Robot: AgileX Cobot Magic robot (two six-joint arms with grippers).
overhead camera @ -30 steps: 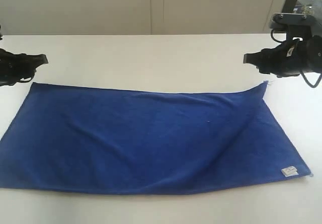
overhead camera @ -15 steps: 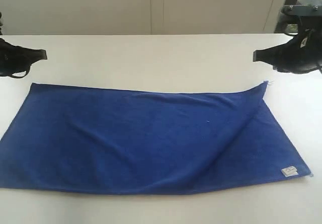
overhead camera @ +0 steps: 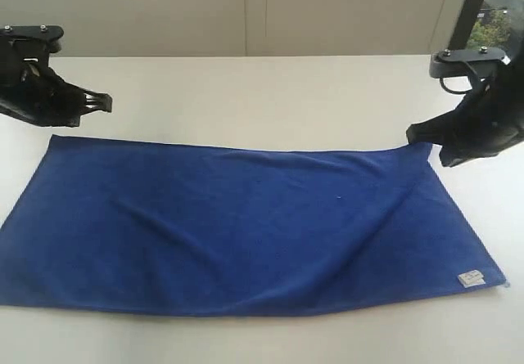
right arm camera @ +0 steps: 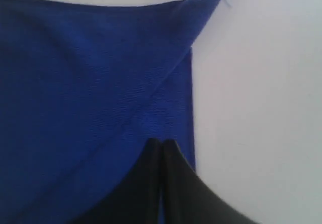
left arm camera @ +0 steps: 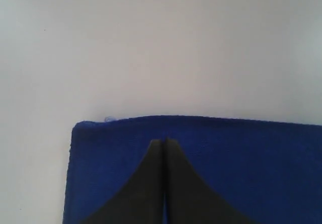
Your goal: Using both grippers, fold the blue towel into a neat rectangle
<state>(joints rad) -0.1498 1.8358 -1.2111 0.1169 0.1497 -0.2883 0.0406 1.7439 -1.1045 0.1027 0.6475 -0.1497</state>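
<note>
The blue towel [overhead camera: 246, 225] lies spread flat on the white table, long side across the view, with its small white label [overhead camera: 469, 279] at the near right corner. My left gripper [overhead camera: 105, 102] hovers just behind the towel's far left corner, fingers pressed together with nothing between them. In the left wrist view the blue towel [left arm camera: 241, 168] lies under the left gripper [left arm camera: 164, 141]. My right gripper [overhead camera: 413, 133] is at the far right corner, also shut and empty. In the right wrist view, the right gripper [right arm camera: 161, 142] sits over a diagonal crease in the towel [right arm camera: 75, 83].
The white table [overhead camera: 262, 94] stretches behind the towel to a beige wall [overhead camera: 246, 12]. A dark post [overhead camera: 473, 4] stands at the far right by a window.
Both arms have come in from the view's sides toward the towel's far corners. The right gripper has moved over to the raised far right corner.
</note>
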